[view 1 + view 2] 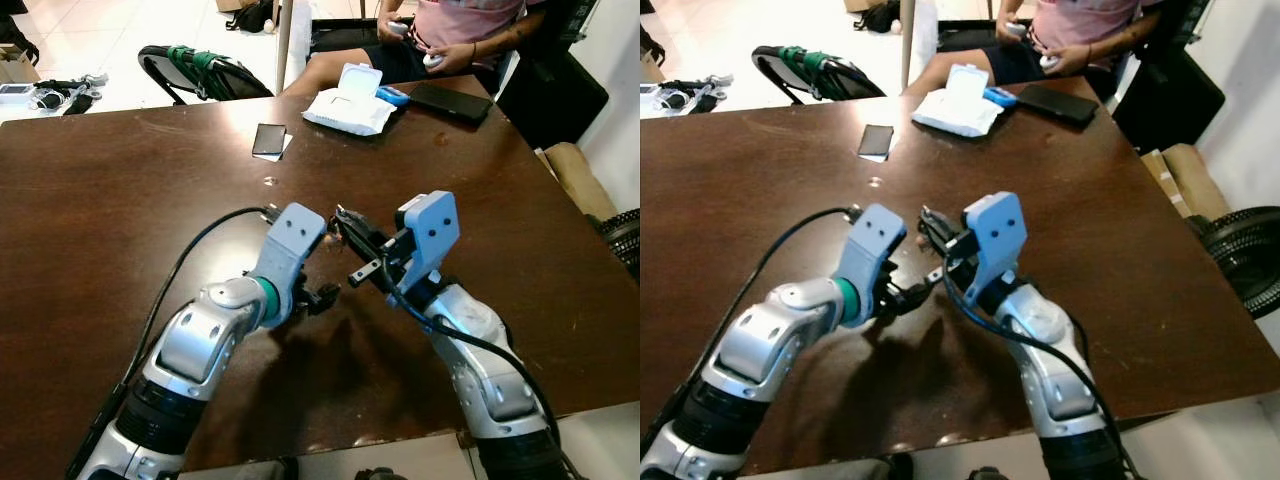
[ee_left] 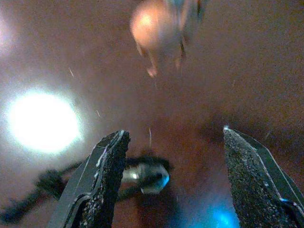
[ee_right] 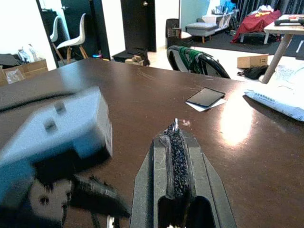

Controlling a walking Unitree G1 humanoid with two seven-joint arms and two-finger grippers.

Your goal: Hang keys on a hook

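Dark brown table [image 1: 120,190] is lying under both arms. Left gripper [image 1: 322,296] is hovering low, fingers apart. Right gripper [image 1: 352,232] is pinching shut, something small and metallic glinting at its tip, likely the keys [image 3: 175,124]. No hook is showing; finding one comes next.

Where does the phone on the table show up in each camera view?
Left eye view: phone upper middle, left of the wipes pack.
Right eye view: phone upper left of centre, left of the pack.
Right wrist view: phone beyond the right pincer.
Left wrist view: close tabletop past the left pincer.
Shared landmark: the wipes pack.
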